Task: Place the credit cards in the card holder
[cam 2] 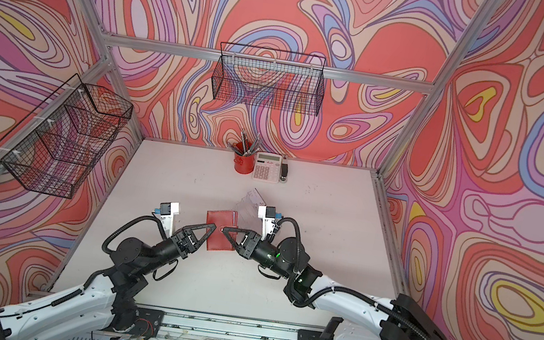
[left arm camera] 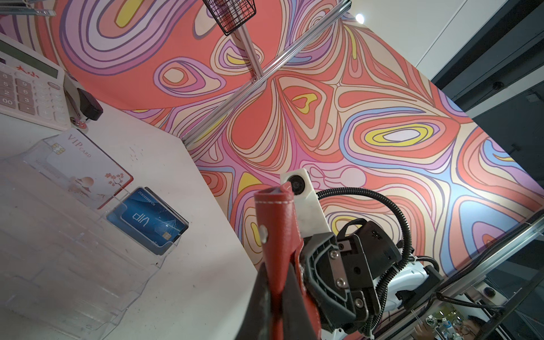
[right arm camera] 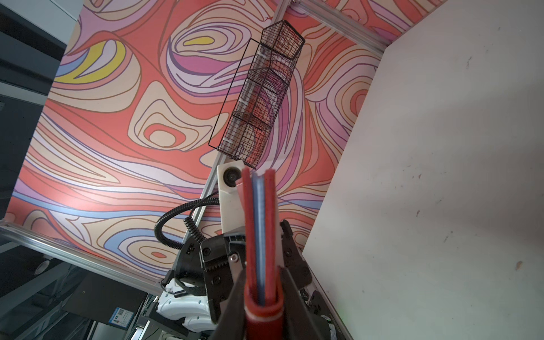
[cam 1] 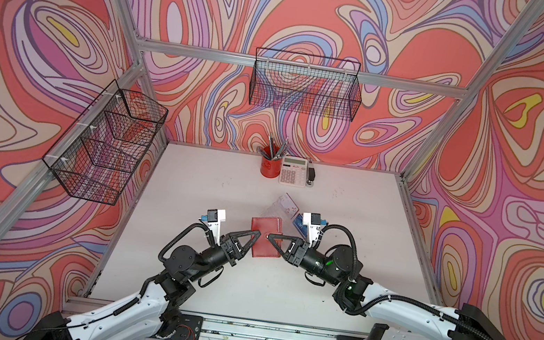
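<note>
Left gripper (cam 1: 258, 234): clamped on the red wallet's (cam 1: 266, 225) left edge.
Right gripper (cam 1: 270, 237): placed around the same wallet's right edge; whether it is gripped cannot be told.
Credit cards: a blue card edge (right arm camera: 260, 235) is seen inside the wallet; a blue VIP card (left arm camera: 147, 219) and a white VIP card (left arm camera: 88, 167) are stood in the clear card holder (left arm camera: 59, 250), just far-right of the wallet.

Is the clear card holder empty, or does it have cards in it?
Not empty: the left wrist view shows a white VIP card and at least one blue VIP card standing in tiers of the clear card holder.
</note>
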You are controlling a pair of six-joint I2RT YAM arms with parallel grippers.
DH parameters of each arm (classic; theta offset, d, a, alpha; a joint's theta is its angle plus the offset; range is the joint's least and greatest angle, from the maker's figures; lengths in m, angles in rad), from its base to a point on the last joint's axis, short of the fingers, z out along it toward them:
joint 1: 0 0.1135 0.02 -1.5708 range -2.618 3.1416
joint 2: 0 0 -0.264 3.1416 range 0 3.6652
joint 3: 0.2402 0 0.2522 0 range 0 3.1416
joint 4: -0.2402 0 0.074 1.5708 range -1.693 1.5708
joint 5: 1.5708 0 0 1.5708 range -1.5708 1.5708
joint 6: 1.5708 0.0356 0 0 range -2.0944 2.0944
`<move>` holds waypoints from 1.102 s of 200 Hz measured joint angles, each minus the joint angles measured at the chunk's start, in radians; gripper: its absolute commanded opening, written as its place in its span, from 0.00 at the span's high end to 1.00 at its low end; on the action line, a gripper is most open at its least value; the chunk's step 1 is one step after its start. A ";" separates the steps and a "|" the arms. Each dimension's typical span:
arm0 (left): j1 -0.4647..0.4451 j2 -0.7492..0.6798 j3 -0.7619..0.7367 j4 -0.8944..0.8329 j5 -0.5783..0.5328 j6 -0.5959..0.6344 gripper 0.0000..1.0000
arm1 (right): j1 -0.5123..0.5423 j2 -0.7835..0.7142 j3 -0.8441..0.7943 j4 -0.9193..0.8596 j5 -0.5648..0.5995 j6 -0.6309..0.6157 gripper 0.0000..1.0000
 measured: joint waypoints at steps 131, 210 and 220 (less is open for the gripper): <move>-0.010 -0.134 0.187 -0.817 -0.332 -0.010 1.00 | 0.031 0.074 0.597 -1.007 0.406 -0.491 0.51; -0.019 -0.080 0.203 -0.832 -0.369 -0.018 1.00 | 0.177 0.332 0.798 -1.197 0.454 -0.575 0.58; -0.019 -0.095 0.203 -0.833 -0.378 -0.022 1.00 | 0.183 0.338 0.805 -1.208 0.459 -0.581 0.58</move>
